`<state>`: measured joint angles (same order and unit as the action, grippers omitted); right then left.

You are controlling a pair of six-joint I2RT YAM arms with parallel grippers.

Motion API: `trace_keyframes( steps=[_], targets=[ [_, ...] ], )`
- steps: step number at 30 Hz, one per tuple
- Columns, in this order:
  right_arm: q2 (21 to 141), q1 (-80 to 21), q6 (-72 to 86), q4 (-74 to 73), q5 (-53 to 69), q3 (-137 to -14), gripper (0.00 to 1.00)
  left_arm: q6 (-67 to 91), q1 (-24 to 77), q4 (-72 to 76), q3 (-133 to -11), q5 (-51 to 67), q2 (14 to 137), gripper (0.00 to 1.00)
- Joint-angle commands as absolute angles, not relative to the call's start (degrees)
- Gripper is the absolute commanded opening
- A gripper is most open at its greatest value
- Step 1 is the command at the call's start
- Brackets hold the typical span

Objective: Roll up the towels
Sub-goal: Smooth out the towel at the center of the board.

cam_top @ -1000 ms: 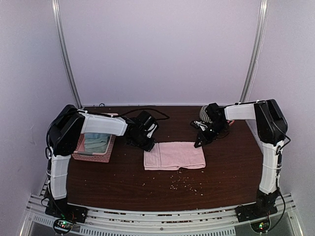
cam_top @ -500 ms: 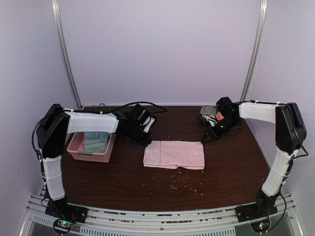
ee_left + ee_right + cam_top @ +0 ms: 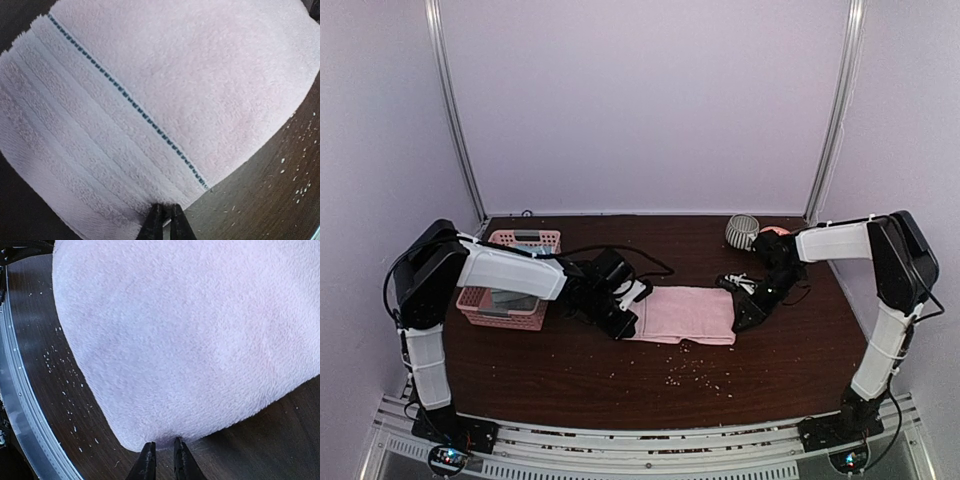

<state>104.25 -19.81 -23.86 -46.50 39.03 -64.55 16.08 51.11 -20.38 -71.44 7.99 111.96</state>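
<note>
The pink towel (image 3: 685,313) is laid flat at the middle of the brown table (image 3: 570,385), its long sides running parallel to the near edge. The left gripper (image 3: 623,322) is set down at the towel's left end and the right gripper (image 3: 742,315) at its right end, both low against the tabletop.

In the left wrist view the ribbed hem of the towel and a dark stitched line (image 3: 135,107) across it are seen. The jaws are nearly shut there, with a slim gap between the tips, right at the corner of the hem. Whether any cloth is nipped between them cannot be told.

In the right wrist view the plain end of the towel (image 3: 190,330) fills most of the frame. The jaws are held narrow, a slim gap left between the tips, which just meet the towel's near corner. Whether the corner is caught there cannot be told either.

A pink plastic basket (image 3: 505,320) is placed near the left edge, behind the left arm, with a pale folded cloth (image 3: 510,299) inside. Its colour, blue or green, cannot be made out. A striped mug (image 3: 742,231) is stood near the far right corner. Pale crumbs (image 3: 688,376) are scattered between the towel and the near edge, where a metal rail (image 3: 650,440) is fitted.
</note>
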Motion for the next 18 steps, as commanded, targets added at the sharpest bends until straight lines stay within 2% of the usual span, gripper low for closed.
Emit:
trace_keyframes(
  steps=[1, 9, 18],
  targets=[
    [105.87, -20.19, -24.16, -45.67, 32.67, -63.86, 0.13, 15.56, 50.54, -23.42, -70.06, 3.39, 113.30, 0.06],
    [106.61, -19.91, -23.20, -45.15, 26.20, -62.18, 0.12, 14.56, 50.55, -26.43, -70.51, -0.85, 113.49, 0.06],
    [99.11, -21.27, -25.70, -48.93, 40.89, -66.95, 0.13, 13.76, 50.55, -25.15, -73.18, 2.66, 113.03, 0.06]
  ],
)
